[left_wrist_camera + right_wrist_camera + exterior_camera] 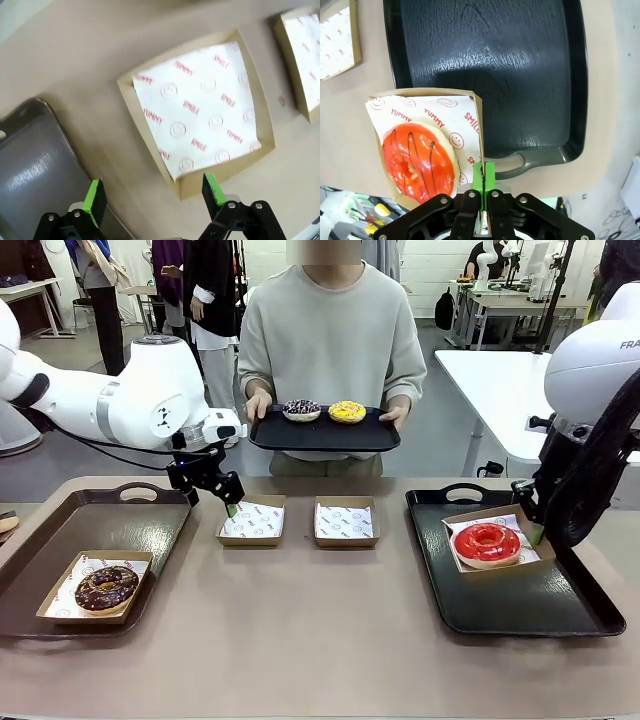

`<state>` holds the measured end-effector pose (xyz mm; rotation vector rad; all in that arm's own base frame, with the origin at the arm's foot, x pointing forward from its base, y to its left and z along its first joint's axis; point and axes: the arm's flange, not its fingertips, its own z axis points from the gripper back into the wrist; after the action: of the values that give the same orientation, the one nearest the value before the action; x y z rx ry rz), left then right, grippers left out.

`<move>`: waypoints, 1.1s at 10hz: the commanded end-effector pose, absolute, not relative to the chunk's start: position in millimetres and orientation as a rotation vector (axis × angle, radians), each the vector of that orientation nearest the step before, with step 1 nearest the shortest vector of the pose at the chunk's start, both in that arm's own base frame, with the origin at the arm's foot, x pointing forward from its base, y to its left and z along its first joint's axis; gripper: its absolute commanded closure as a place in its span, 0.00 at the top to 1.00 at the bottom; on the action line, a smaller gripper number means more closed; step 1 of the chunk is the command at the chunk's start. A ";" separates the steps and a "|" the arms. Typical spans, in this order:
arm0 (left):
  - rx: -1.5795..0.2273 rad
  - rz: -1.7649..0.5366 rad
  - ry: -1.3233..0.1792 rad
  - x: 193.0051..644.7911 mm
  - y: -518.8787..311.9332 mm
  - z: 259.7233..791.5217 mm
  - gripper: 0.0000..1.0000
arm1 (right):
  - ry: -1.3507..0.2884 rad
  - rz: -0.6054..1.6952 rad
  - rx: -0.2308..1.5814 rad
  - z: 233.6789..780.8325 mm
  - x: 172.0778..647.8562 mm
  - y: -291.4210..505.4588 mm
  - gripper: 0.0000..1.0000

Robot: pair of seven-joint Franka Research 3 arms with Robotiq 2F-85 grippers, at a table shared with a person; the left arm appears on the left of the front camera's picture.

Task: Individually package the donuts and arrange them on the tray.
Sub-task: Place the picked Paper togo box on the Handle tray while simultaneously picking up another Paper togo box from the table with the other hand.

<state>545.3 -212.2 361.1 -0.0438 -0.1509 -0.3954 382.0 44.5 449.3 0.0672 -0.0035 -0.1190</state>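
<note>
A glossy red donut (487,541) (419,162) lies in a paper-lined box (470,570) (478,120) over the right black tray (560,620). My right gripper (535,530) (483,175) is shut on that box's side wall. My left gripper (232,502) (154,195) is open, low over the near corner of an empty box (252,520) (200,120). On the left tray (60,530), the dark chocolate donut (106,587) sits in its own box. The person holds a black tray (323,435) carrying the chocolate sprinkled donut (301,409) and the yellow donut (347,411).
A second empty lined box (344,521) (305,60) stands at the table's middle, right of the first. The left tray's rim (30,165) lies close beside my left fingers. The near edge of the table (300,640) is bare.
</note>
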 end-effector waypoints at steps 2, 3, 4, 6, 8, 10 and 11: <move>-0.044 -0.395 -0.151 545.3 -212.2 361.1 1.00 | -0.006 -0.092 0.064 441.1 383.9 38.8 0.01; -0.044 -0.395 -0.151 545.3 -212.2 361.1 1.00 | -0.001 -0.117 0.067 447.7 382.3 44.2 0.01; -0.044 -0.395 -0.151 545.3 -212.2 361.1 1.00 | -0.001 -0.117 0.067 447.7 382.3 44.2 0.01; -0.044 -0.395 -0.151 545.3 -212.2 361.1 1.00 | -0.001 -0.117 0.067 447.7 382.3 44.2 0.01; -0.044 -0.395 -0.151 545.3 -212.2 361.1 1.00 | -0.001 -0.117 0.067 447.7 382.3 44.2 0.01; -0.049 -0.384 -0.154 549.6 -213.7 359.5 1.00 | 0.001 -0.115 0.067 446.8 382.4 44.2 0.01; -0.049 -0.284 -0.167 554.6 -211.7 360.7 1.00 | 0.001 -0.110 0.038 436.2 383.8 46.2 0.01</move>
<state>551.0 -211.9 360.2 -0.0507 -0.1557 -0.3568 382.4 45.2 445.1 0.0649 0.0053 -0.1125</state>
